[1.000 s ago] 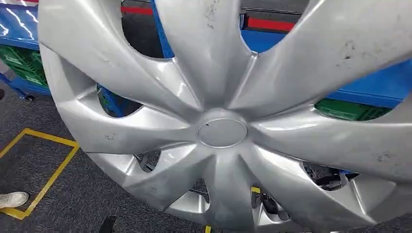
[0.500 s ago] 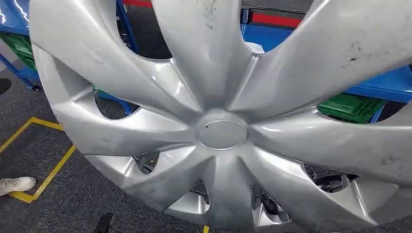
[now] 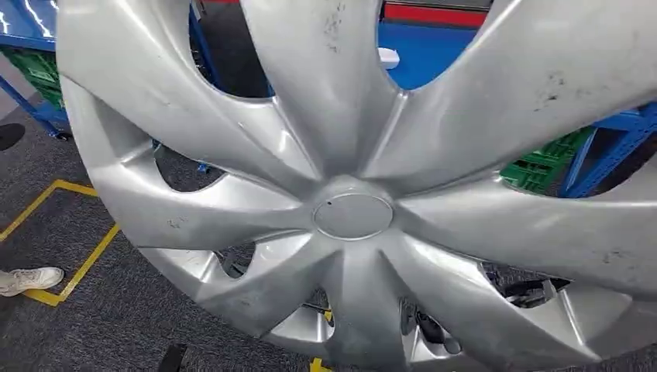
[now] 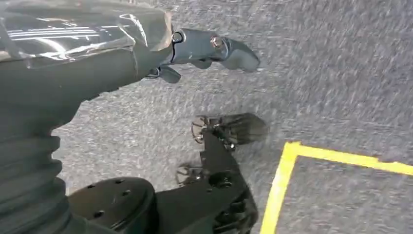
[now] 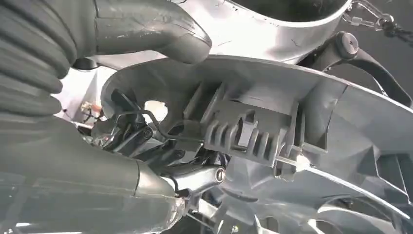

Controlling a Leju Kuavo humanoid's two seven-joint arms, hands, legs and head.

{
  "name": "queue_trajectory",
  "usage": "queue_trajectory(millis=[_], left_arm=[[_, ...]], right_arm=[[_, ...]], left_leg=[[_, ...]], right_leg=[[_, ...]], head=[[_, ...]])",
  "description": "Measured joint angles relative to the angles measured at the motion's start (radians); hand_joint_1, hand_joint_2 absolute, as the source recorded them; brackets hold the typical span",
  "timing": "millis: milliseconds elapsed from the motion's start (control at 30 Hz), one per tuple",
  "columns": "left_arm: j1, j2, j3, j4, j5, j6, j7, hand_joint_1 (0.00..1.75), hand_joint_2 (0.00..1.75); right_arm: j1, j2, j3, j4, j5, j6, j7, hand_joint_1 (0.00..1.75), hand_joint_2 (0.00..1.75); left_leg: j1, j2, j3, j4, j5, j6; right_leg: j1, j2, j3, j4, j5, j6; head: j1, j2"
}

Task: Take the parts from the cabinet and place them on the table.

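Silver plastic, the hubcap (image 3: 352, 209) was the part in hand: it was held up close in front of the robot's head camera, face toward the lens, its spokes scuffed with dark marks and its round centre cap plain. In the right wrist view the right hand (image 5: 146, 112) was clamped on the hubcap's rim from behind, thick grey thumb (image 5: 151, 29) pressed over the edge and darker fingers hooked in among the ribbed clips on the back. The left hand (image 4: 204, 51) hung low, away from the part, over grey carpet (image 4: 341, 73); it held nothing, and its fingers looked loosely spread.

As a judgement, the pick from the cabinet was done and the carry was under way; setting the part on the table remained, and no table could be made out past the hubcap.

Beyond the held part, through the gaps between spokes, blue shelving (image 3: 434, 50) stood behind, with green crates (image 3: 542, 167) on its lower level to the right and another at the far left. What the crates held could not be told. A small white object (image 3: 387, 56) lay on the blue shelf surface. On the carpet to the left ran yellow floor tape (image 3: 77, 267), with a person's white shoe (image 3: 31, 279) beside it.
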Motion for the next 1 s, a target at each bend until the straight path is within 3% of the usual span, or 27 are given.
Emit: queue_trajectory(millis=[33, 67, 100, 133, 200, 233, 267, 300, 333, 367, 400, 433, 467, 500, 533, 567, 600, 633, 667, 700, 733, 767, 800, 833, 900, 933, 1000], left_arm=[[0.000, 0.000, 0.000, 0.000, -0.001, -0.001, 0.000, 0.00, 1.75], [0.000, -0.001, 0.001, 0.000, -0.002, -0.002, 0.000, 0.00, 1.75], [0.000, -0.001, 0.002, 0.000, -0.004, -0.003, 0.000, 0.00, 1.75], [0.000, -0.001, 0.005, 0.000, -0.005, -0.003, 0.000, 0.00, 1.75], [-0.002, -0.001, 0.008, 0.000, -0.011, -0.003, 0.000, 0.00, 1.75], [-0.006, 0.005, 0.010, 0.000, -0.012, -0.003, 0.000, 0.00, 1.75], [-0.006, 0.008, 0.011, -0.002, -0.013, -0.005, -0.001, 0.00, 1.75], [-0.006, 0.013, 0.013, -0.002, -0.014, -0.004, -0.001, 0.00, 1.75], [-0.006, 0.018, 0.014, -0.002, -0.014, -0.003, -0.001, 0.00, 1.75], [-0.006, 0.021, 0.014, -0.002, -0.014, -0.003, 0.000, 0.00, 1.75], [-0.005, 0.022, 0.015, -0.002, -0.014, -0.003, 0.000, 0.00, 1.75], [-0.007, 0.017, 0.015, -0.002, -0.015, -0.004, 0.000, 0.00, 1.75], [-0.009, 0.018, 0.016, -0.002, -0.015, -0.004, 0.000, 0.00, 1.75], [-0.009, 0.017, 0.019, -0.002, -0.015, -0.005, 0.000, 0.00, 1.75], [-0.008, 0.013, 0.021, -0.002, -0.015, -0.006, 0.000, 0.00, 1.75], [-0.006, 0.010, 0.022, -0.002, -0.016, -0.005, 0.000, 0.00, 1.75], [-0.005, 0.008, 0.022, -0.002, -0.018, -0.006, 0.000, 0.00, 1.75], [-0.004, 0.005, 0.023, -0.002, -0.018, -0.006, 0.000, 0.00, 1.75], [-0.004, 0.002, 0.023, -0.002, -0.018, -0.007, 0.000, 0.00, 1.75], [-0.003, 0.002, 0.024, -0.002, -0.018, -0.007, 0.000, 0.00, 1.75], [-0.003, 0.003, 0.024, -0.002, -0.018, -0.007, 0.000, 0.00, 1.75], [-0.002, 0.009, 0.025, -0.003, -0.018, -0.008, 0.000, 0.00, 1.75], [0.003, 0.010, 0.025, -0.005, -0.020, -0.008, 0.000, 0.00, 1.75], [0.008, 0.010, 0.025, -0.006, -0.019, -0.009, 0.001, 0.00, 1.75], [0.015, 0.016, 0.024, -0.007, -0.020, -0.010, 0.002, 0.00, 1.75], [0.016, 0.016, 0.024, -0.007, -0.021, -0.011, 0.002, 0.00, 1.75], [0.018, 0.016, 0.024, -0.008, -0.021, -0.011, 0.002, 0.00, 1.75]], right_arm=[[0.001, 0.000, 0.000, 0.000, 0.000, 0.000, -0.002, 1.75, 1.75], [0.001, 0.000, 0.000, 0.000, 0.003, 0.000, -0.004, 1.75, 1.75], [0.002, 0.000, -0.001, 0.000, 0.007, 0.002, -0.007, 1.75, 1.75], [0.003, 0.000, -0.001, 0.000, 0.008, 0.002, -0.008, 1.75, 1.75], [0.004, 0.000, -0.001, 0.000, 0.010, 0.002, -0.010, 1.75, 1.75], [0.005, 0.001, -0.001, -0.001, 0.010, 0.002, -0.011, 1.75, 1.75], [0.004, 0.000, -0.001, -0.001, 0.010, 0.002, -0.014, 1.75, 1.75], [0.005, 0.002, -0.001, 0.000, 0.010, 0.002, -0.015, 1.75, 1.75], [0.006, 0.002, 0.000, 0.000, 0.010, 0.003, -0.016, 1.75, 1.75], [0.006, 0.006, 0.000, -0.001, 0.010, 0.003, -0.019, 1.75, 1.75], [0.006, 0.006, -0.001, -0.002, 0.009, 0.003, -0.020, 1.75, 1.75], [0.006, 0.005, -0.002, -0.001, 0.009, 0.003, -0.020, 1.75, 1.75], [0.004, 0.005, -0.002, -0.001, 0.008, 0.003, -0.020, 1.75, 1.75], [0.004, 0.005, -0.003, -0.001, 0.006, 0.003, -0.021, 1.75, 1.75], [0.005, 0.003, -0.003, -0.001, 0.005, 0.003, -0.021, 1.75, 1.75], [0.006, 0.003, -0.003, -0.001, 0.004, 0.003, -0.021, 1.75, 1.75], [0.007, 0.001, -0.003, -0.001, 0.003, 0.004, -0.021, 1.75, 1.75], [0.007, 0.000, -0.003, -0.001, 0.002, 0.004, -0.021, 1.75, 1.75], [0.007, -0.001, -0.003, -0.001, 0.001, 0.004, -0.021, 1.75, 1.75], [0.007, -0.001, -0.003, -0.001, 0.000, 0.004, -0.021, 1.75, 1.75], [0.006, -0.001, -0.003, -0.001, 0.000, 0.004, -0.021, 1.75, 1.75], [0.006, 0.000, -0.002, -0.002, 0.000, 0.005, -0.021, 1.75, 1.75], [0.012, -0.001, -0.003, -0.001, -0.001, 0.006, -0.021, 1.75, 1.75], [0.015, -0.003, -0.003, -0.001, -0.001, 0.008, -0.021, 1.75, 1.75], [0.018, -0.004, -0.003, 0.000, -0.001, 0.008, -0.022, 1.75, 1.75], [0.017, -0.004, -0.003, -0.001, -0.002, 0.009, -0.023, 1.75, 1.75], [0.017, -0.003, -0.003, -0.001, -0.002, 0.009, -0.023, 1.75, 1.75]], left_leg=[[0.000, 0.000, -0.012, 0.071, -0.037, -0.001], [0.000, 0.000, -0.015, 0.126, -0.048, 0.000], [-0.001, 0.000, 0.002, 0.140, -0.034, 0.006], [-0.004, -0.002, 0.035, 0.113, -0.007, 0.015], [-0.021, -0.004, 0.153, -0.034, 0.032, 0.053], [-0.036, -0.003, 0.206, -0.119, -0.001, 0.087], [-0.035, 0.004, 0.240, -0.177, -0.025, 0.091], [-0.044, 0.000, 0.238, -0.177, -0.012, 0.081], [-0.051, -0.003, 0.237, -0.182, 0.000, 0.081], [-0.060, -0.003, 0.238, -0.203, 0.021, 0.083], [-0.049, -0.001, 0.249, -0.255, 0.058, 0.098], [-0.049, 0.004, 0.254, -0.275, 0.080, 0.089], [-0.044, 0.004, 0.242, -0.285, 0.099, 0.102], [-0.041, 0.004, 0.226, -0.285, 0.110, 0.095], [-0.039, 0.005, 0.211, -0.283, 0.120, 0.087], [-0.036, 0.006, 0.193, -0.280, 0.132, 0.081], [-0.032, 0.006, 0.175, -0.275, 0.141, 0.072], [-0.025, 0.007, 0.155, -0.267, 0.150, 0.063], [-0.014, 0.008, 0.130, -0.251, 0.157, 0.052], [-0.005, 0.009, 0.102, -0.228, 0.161, 0.044], [-0.005, 0.009, 0.075, -0.198, 0.162, 0.036], [-0.005, 0.009, 0.045, -0.170, 0.161, 0.030], [-0.007, 0.004, 0.036, -0.157, 0.169, 0.026], [-0.005, 0.003, 0.033, -0.151, 0.177, 0.023], [0.000, 0.005, 0.023, -0.155, 0.186, 0.021], [0.003, 0.004, 0.017, -0.139, 0.145, 0.016], [0.003, 0.004, -0.006, -0.025, 0.031, 0.007]], right_leg=[[0.004, 0.000, -0.012, 0.001, 0.010, -0.001], [0.008, 0.000, -0.026, 0.001, 0.021, -0.002], [0.013, 0.000, -0.040, 0.001, 0.032, -0.002], [0.019, 0.000, -0.052, 0.001, 0.041, -0.002], [0.031, 0.002, -0.073, 0.000, 0.061, -0.005], [0.022, 0.002, -0.076, -0.001, 0.069, -0.007], [0.025, 0.000, -0.078, -0.008, 0.080, 0.001], [0.015, -0.004, -0.078, -0.015, 0.090, 0.012], [0.004, -0.006, -0.079, -0.020, 0.101, 0.023], [0.000, -0.005, -0.076, -0.035, 0.115, 0.026], [0.007, -0.003, -0.077, -0.042, 0.120, 0.025], [0.009, -0.001, -0.086, -0.034, 0.098, 0.021], [0.011, 0.001, -0.099, 0.009, 0.041, 0.008], [0.010, 0.002, -0.116, 0.072, -0.011, 0.003], [0.007, 0.002, -0.130, 0.139, -0.048, 0.006], [0.002, 0.002, -0.140, 0.201, -0.064, 0.018], [-0.003, 0.002, -0.135, 0.230, -0.055, 0.035], [-0.009, 0.002, -0.114, 0.221, -0.028, 0.057], [-0.016, 0.002, -0.072, 0.176, 0.007, 0.082], [-0.026, 0.001, -0.020, 0.107, 0.025, 0.101], [-0.036, 0.001, 0.020, 0.034, -0.009, 0.111], [-0.017, 0.006, 0.053, -0.015, -0.045, 0.097], [-0.021, 0.005, 0.037, 0.002, -0.051, 0.076], [-0.017, 0.005, 0.030, 0.010, -0.050, 0.074], [-0.023, 0.002, 0.014, 0.019, -0.038, 0.055], [-0.020, 0.002, 0.008, 0.019, -0.030, 0.042], [-0.016, -0.001, -0.008, 0.019, -0.015, 0.026]], head=[[0.000, 0.000], [0.000, 0.000], [0.000, 0.000], [0.000, 0.000], [0.000, 0.000], [0.001, 0.000], [0.005, 0.000], [0.003, 0.000], [0.002, 0.000], [0.000, 0.000], [0.000, 0.000], [-0.002, 0.000], [0.002, 0.000], [0.000, 0.000], [0.003, 0.000], [0.002, 0.000], [0.001, 0.000], [0.002, 0.000], [0.002, 0.000], [0.003, 0.000], [0.005, 0.000], [0.013, 0.000], [0.008, 0.000], [0.010, 0.000], [0.010, 0.000], [0.006, 0.000], [0.002, 0.000]])
